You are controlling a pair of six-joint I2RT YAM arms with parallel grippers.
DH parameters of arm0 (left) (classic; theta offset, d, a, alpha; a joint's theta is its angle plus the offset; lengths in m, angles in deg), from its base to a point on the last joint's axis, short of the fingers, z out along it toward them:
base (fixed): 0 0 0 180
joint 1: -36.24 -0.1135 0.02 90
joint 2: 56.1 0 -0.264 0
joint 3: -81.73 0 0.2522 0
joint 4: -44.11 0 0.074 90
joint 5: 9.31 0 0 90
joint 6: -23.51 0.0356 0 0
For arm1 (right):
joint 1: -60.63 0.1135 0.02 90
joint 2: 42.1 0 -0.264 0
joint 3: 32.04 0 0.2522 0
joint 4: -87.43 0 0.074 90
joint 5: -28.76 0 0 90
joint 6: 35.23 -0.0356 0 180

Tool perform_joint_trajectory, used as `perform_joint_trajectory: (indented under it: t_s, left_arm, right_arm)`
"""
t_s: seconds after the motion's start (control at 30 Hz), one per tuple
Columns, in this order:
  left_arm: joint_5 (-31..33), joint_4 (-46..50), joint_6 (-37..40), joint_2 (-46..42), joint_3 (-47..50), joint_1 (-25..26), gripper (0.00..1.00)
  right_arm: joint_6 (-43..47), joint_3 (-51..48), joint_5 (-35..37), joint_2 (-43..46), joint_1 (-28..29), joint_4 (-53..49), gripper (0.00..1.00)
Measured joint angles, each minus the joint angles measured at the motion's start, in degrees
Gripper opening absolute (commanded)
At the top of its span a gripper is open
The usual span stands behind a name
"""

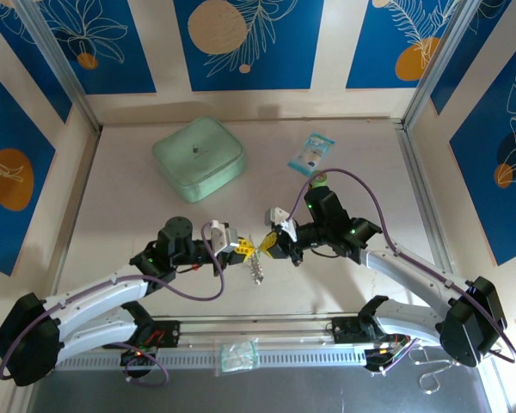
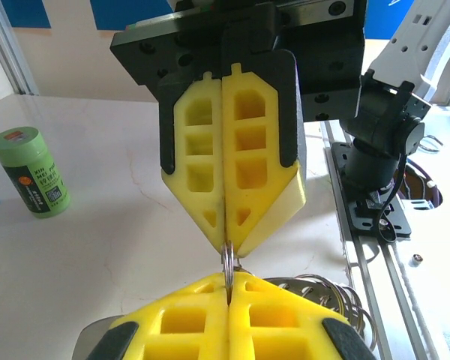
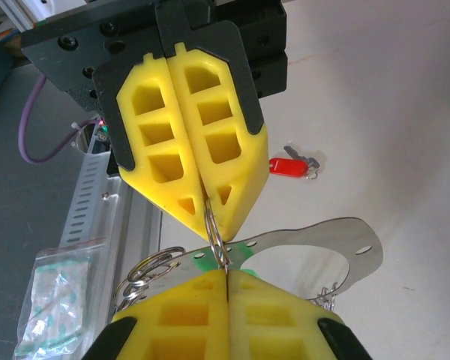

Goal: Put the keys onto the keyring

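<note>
— Blue panels with pale leaf drawings stood round the pale table [image 1: 120, 198], didn't they? What lay on it?
— A mint-green pouch [image 1: 198, 159] at the back, a small blue packet [image 1: 311, 153] to its right, and a green cylinder [image 2: 31, 172] standing upright.
— And the arms?
— The left gripper [image 1: 241, 248] and the right gripper [image 1: 268, 245] met tip to tip over the table's middle. Each had its yellow fingers closed tight on the same small ring [image 2: 228, 262], one from either side.
— Where was the keyring?
— The keyring [image 3: 315, 231], a flat pale hoop fringed with loose metal rings, sat just beside the right gripper's fingertips. Whether it touched the table I couldn't tell. The red key [image 3: 289, 166] lay on the table near it, apart.
</note>
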Motion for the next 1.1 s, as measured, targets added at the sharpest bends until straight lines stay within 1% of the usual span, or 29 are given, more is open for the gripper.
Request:
perform_joint_trajectory:
  t_s: [0.17, 0.43, 0.6, 0.7, 0.9, 1.1]
  left_arm:
    - [-0.1, -0.8, 0.0, 0.0, 0.0, 0.0, 0.00]
    - [-0.2, -1.1, 0.0, 0.0, 0.0, 0.0, 0.00]
    - [-0.2, -1.9, 0.0, 0.0, 0.0, 0.0, 0.00]
    - [-0.4, -2.7, 0.0, 0.0, 0.0, 0.0, 0.00]
    - [-0.4, -4.2, -0.1, 0.0, 0.4, 0.0, 0.00]
    - [-0.4, -6.1, -1.1, -0.1, 1.1, 0.0, 0.00]
  right_arm:
    - [0.0, 0.0, -1.2, -0.2, -0.5, 0.3, 0.00]
    - [-0.4, 0.0, -3.1, -3.3, -0.6, 1.1, 0.00]
    - [-1.3, -0.3, -2.9, -2.1, -1.1, 1.7, 0.22]
    - [-1.7, -1.1, -2.6, 0.2, -1.4, 2.7, 0.30]
    - [-2.3, -2.4, -1.6, 1.4, -0.9, 4.0, 0.34]
    - [-4.2, -7.0, 3.1, 2.8, 1.3, 7.3, 0.35]
